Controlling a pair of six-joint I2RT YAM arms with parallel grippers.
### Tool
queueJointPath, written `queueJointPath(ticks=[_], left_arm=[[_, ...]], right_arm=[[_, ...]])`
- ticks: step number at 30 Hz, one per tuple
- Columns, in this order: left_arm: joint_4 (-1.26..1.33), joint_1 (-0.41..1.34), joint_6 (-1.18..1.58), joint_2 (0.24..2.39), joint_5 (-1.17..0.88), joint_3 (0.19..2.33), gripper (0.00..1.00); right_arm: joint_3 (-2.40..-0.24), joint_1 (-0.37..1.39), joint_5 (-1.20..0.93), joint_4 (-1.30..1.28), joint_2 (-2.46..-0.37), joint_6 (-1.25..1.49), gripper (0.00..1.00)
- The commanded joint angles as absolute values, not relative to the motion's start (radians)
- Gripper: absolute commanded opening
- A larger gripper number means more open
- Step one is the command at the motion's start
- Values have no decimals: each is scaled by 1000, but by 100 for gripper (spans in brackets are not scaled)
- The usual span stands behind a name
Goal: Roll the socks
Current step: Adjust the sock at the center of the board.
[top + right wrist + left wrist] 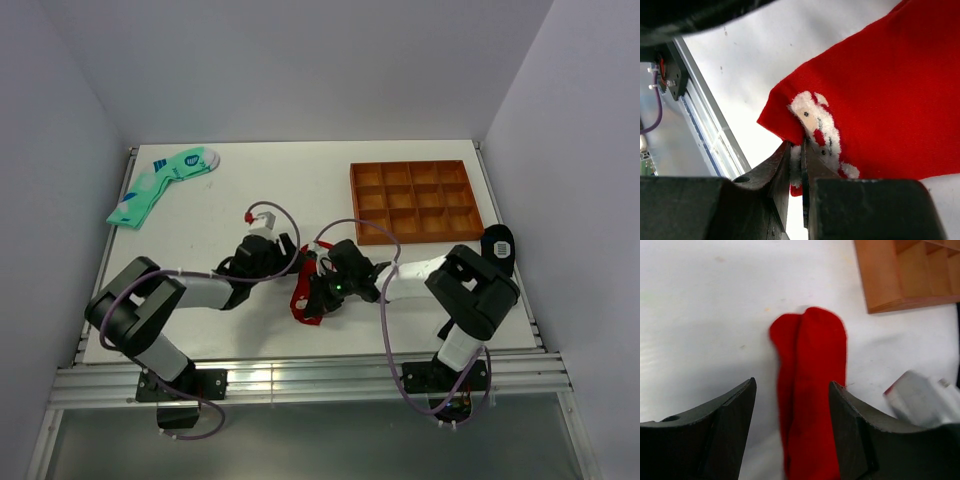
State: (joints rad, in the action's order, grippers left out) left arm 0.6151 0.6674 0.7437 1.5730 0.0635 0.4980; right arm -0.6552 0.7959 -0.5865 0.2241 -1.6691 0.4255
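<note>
Your left arm stretches rightward, left tool (792,384) low with fingers spread astride the socks (812,365), which lie near the table's (260,190) front middle. Your right arm bends leftward, right tool (797,150) pinching their edge beside the white figure (815,120).

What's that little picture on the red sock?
White bearded figure, red details, on the sock; right wrist view best.

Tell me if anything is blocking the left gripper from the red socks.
Nothing visible does. In the left wrist view the socks lie directly between the open fingers of the left gripper, with nothing in the gap. The right gripper is shut on the socks' edge beside the white figure.
</note>
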Motion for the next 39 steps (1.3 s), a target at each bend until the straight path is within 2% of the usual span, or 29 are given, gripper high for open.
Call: queueJointPath(ticks=[1, 21, 29, 32, 35, 36, 39], left_arm=[[606, 644, 687, 1635, -72, 590, 65], [431, 618, 572, 1830, -158, 796, 61], [312, 618, 538, 1874, -91, 856, 39], [302, 618, 546, 1890, -71, 861, 27], [293, 620, 558, 1893, -41, 856, 3], [284, 618, 561, 1888, -29, 856, 0], [259, 617, 583, 1873, -5, 853, 0]], right_arm=[[-637, 802, -575, 229, -1625, 408, 16], [-629, 802, -541, 186, -1585, 393, 15], [-632, 802, -531, 187, -1586, 393, 15], [-630, 802, -523, 189, -1586, 393, 15], [-630, 801, -511, 180, -1583, 393, 15], [-632, 802, -506, 175, -1582, 391, 15], [-630, 802, -482, 166, -1568, 387, 16]])
